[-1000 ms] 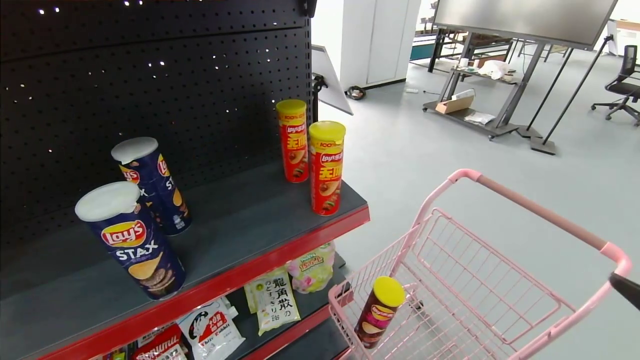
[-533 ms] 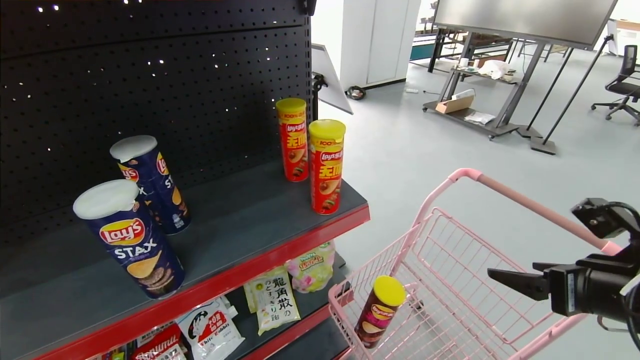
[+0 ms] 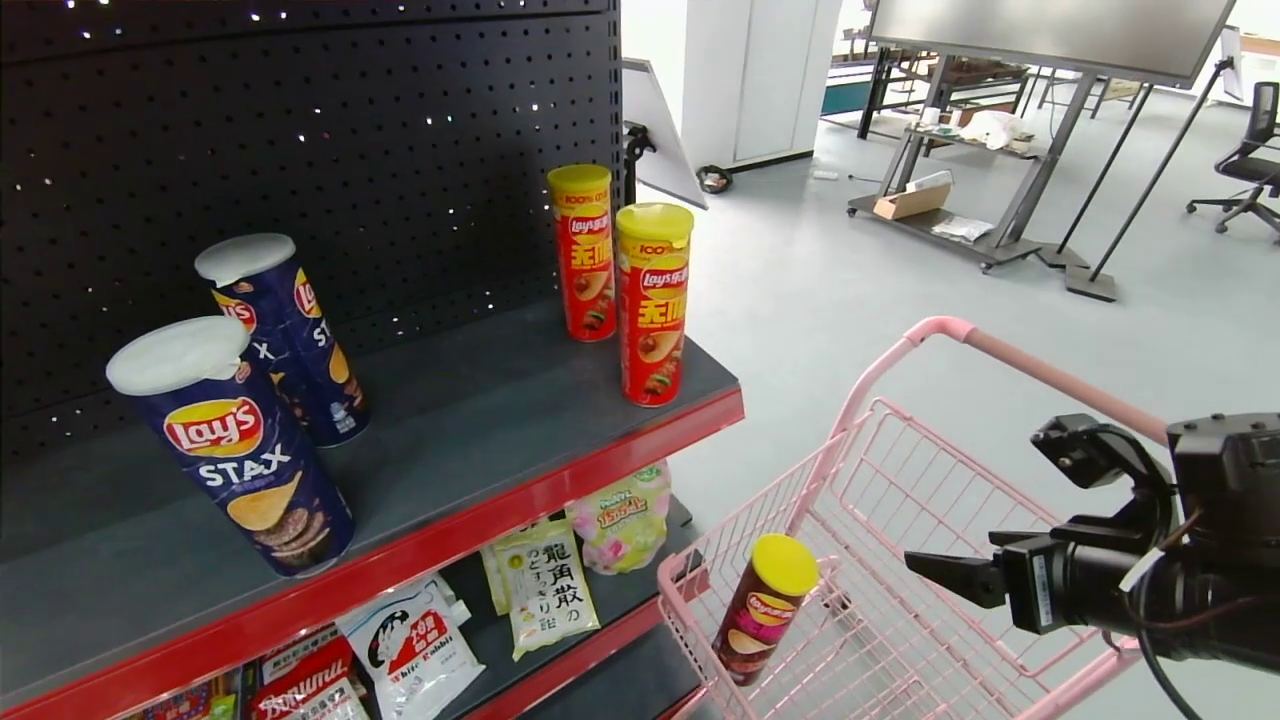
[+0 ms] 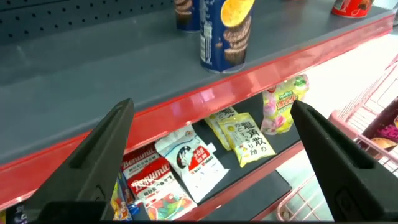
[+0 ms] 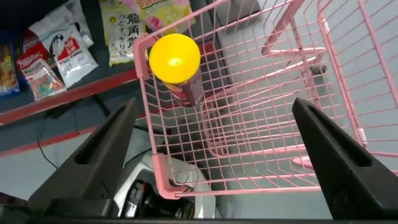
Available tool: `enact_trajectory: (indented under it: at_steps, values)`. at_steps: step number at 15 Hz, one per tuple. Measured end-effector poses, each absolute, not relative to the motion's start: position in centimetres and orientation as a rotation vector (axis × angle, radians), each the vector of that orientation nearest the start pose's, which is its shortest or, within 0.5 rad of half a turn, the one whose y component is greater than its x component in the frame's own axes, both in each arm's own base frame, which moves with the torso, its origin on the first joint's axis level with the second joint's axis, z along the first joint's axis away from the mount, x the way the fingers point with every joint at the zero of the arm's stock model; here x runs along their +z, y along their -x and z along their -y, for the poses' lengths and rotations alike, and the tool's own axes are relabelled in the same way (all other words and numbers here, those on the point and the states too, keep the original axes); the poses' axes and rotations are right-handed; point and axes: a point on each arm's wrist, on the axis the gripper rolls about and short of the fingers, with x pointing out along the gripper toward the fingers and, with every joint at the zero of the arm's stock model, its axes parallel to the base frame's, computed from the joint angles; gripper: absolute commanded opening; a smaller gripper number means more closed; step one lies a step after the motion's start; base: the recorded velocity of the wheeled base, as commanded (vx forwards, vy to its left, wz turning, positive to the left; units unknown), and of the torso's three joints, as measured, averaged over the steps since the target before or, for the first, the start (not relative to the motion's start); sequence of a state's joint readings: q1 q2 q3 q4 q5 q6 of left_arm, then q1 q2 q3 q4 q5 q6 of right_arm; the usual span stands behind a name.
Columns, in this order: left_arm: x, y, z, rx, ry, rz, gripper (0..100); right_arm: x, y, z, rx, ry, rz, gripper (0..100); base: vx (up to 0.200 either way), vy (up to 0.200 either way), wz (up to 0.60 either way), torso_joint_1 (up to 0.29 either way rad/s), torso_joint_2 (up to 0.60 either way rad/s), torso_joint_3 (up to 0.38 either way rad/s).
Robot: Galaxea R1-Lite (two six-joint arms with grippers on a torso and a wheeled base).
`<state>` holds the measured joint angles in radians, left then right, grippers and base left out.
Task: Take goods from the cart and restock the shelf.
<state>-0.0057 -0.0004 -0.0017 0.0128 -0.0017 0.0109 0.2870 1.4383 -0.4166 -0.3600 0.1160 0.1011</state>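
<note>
A maroon chip can with a yellow lid (image 3: 765,610) leans upright in the front left corner of the pink wire cart (image 3: 1050,375). From above, the can's lid (image 5: 175,58) sits in the cart's corner (image 5: 146,99). My right gripper (image 3: 985,500) hovers open over the cart, to the right of the can and apart from it; it is open around nothing (image 5: 214,106). The grey shelf (image 3: 480,420) holds two blue cans (image 3: 235,450) and two red cans (image 3: 653,310). My left gripper (image 4: 211,109) is open and empty in front of the shelf's red edge (image 4: 186,99).
Snack bags (image 3: 545,590) lie on the lower shelf, below the red edge. Bare shelf space lies between the blue and red cans. A black pegboard (image 3: 300,150) backs the shelf. Open grey floor, a stand (image 3: 960,200) and an office chair (image 3: 1245,170) lie beyond the cart.
My right arm has come in from the right edge and moved left over the cart with its gripper open. The head camera has shifted slightly. The cans have not moved.
</note>
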Motion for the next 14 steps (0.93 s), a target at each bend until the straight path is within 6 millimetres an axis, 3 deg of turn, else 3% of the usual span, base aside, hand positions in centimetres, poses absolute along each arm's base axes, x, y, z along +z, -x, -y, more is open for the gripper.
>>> enact_trajectory:
  at_steps: [7,11,14]
  values:
    - [7.5,2.3,0.0,-0.008,-0.01,-0.011,100,11.5,-18.9,-7.4,0.411,-0.013,-0.714,100,0.0,0.0,0.0,-0.132,0.34,0.198]
    - [7.5,2.3,0.0,-0.008,-0.01,-0.01,100,10.5,-18.7,-8.1,0.461,-0.032,-0.578,100,0.0,0.0,0.0,-0.012,0.03,0.021]
    - [7.5,2.3,0.0,-0.007,-0.009,-0.01,100,8.5,-19.1,-9.2,0.497,-0.047,-0.489,100,0.0,0.0,0.0,0.0,0.0,0.0]
